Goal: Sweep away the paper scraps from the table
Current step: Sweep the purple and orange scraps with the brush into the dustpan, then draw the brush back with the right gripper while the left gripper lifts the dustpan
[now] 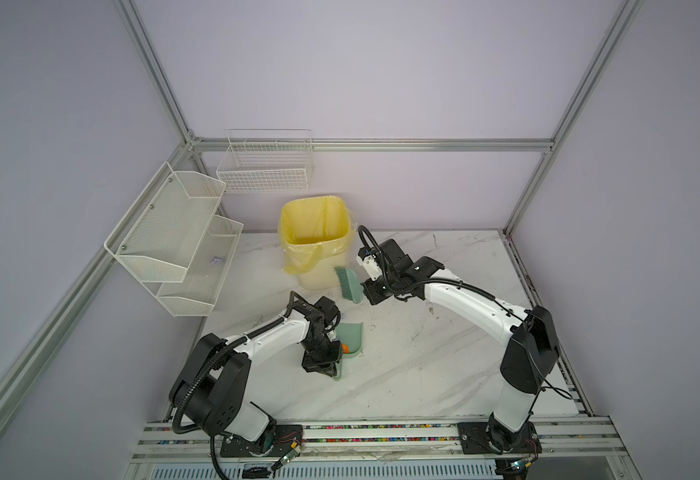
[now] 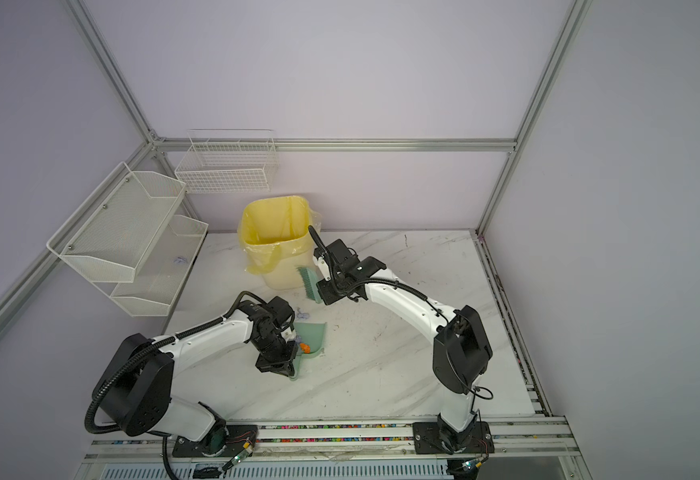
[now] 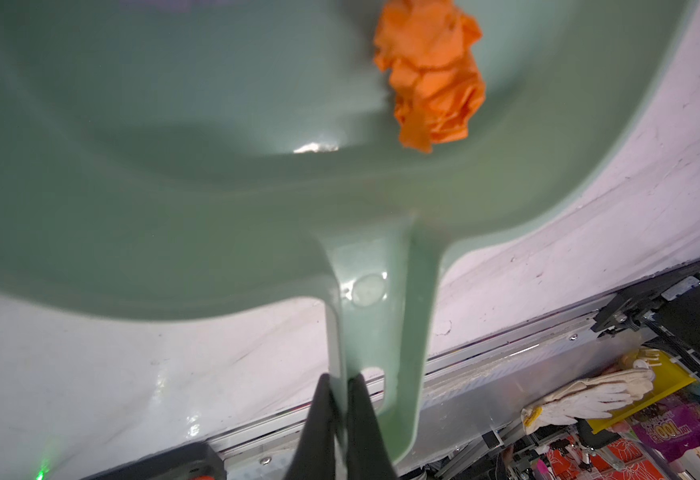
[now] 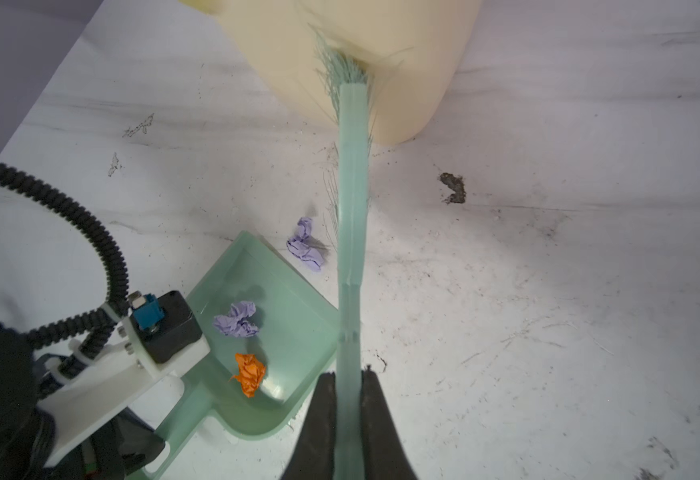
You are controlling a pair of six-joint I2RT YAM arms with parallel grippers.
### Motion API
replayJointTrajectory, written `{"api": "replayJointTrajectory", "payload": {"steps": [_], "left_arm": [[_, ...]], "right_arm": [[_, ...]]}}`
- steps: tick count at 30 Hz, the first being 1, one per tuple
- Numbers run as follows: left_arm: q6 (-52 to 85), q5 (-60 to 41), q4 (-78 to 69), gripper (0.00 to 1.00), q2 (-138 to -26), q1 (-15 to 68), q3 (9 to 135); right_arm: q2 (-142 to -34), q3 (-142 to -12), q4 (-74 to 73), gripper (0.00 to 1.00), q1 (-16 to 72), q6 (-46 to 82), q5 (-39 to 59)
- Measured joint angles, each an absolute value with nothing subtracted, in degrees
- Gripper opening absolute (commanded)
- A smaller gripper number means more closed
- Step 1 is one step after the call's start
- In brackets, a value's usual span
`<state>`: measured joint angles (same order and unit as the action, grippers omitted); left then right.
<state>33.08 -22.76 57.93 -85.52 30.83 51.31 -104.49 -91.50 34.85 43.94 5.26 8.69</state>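
Note:
My left gripper (image 3: 342,382) is shut on the handle of the green dustpan (image 1: 352,336), which rests low on the table (image 1: 423,365). An orange paper scrap (image 3: 431,75) lies in the pan's back corner, and a lilac scrap (image 4: 238,320) lies mid-pan. Another lilac scrap (image 4: 306,245) sits on the table just off the pan's open lip. My right gripper (image 4: 348,380) is shut on the handle of the green brush (image 4: 352,208). The brush is held above the table, its bristles close to the bin's front wall.
A cream bin (image 1: 319,274) with a yellow liner stands behind the dustpan. White mesh shelves (image 1: 173,232) hang on the left wall with a lilac scrap (image 1: 216,260) on the lower tier. A wire basket (image 1: 265,166) hangs at the back. Dark smudges mark the tabletop.

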Motion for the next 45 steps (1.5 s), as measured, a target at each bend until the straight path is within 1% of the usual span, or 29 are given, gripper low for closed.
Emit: {"api": "replayJointTrajectory", "payload": {"steps": [4,11,18,21,26,34,39,45], "left_arm": [[32.0,-22.8,58.7,0.0,-85.3,29.6,50.6],[30.5,-23.0,59.0,0.0,-85.5,28.1,50.3],[28.9,-23.4,59.3,0.0,-87.2,27.2,50.3],[28.3,-23.9,59.5,0.0,-87.8,27.0,50.3],[27.8,-23.9,59.8,0.0,-88.5,26.9,50.4],[27.9,-22.3,60.6,0.0,-88.8,26.6,50.7],[28.1,-19.9,62.4,0.0,-88.8,26.5,52.2],[29.0,-17.5,63.4,0.0,-86.1,26.3,52.8]], "right_arm": [[-105.1,-89.3,31.4,0.0,44.0,7.3,10.2],[-106.5,-89.1,27.0,0.0,44.8,8.5,11.4],[-110.4,-89.2,26.6,0.0,47.4,7.0,11.4],[-109.9,-88.2,26.5,0.0,48.4,7.0,11.4],[-104.6,-82.6,26.7,0.0,49.8,8.2,11.7],[-91.5,-73.5,27.9,0.0,50.4,11.5,13.4],[-86.8,-72.3,28.3,0.0,50.4,13.0,12.8],[-84.8,-73.1,28.3,0.0,49.7,14.3,10.3]]}}
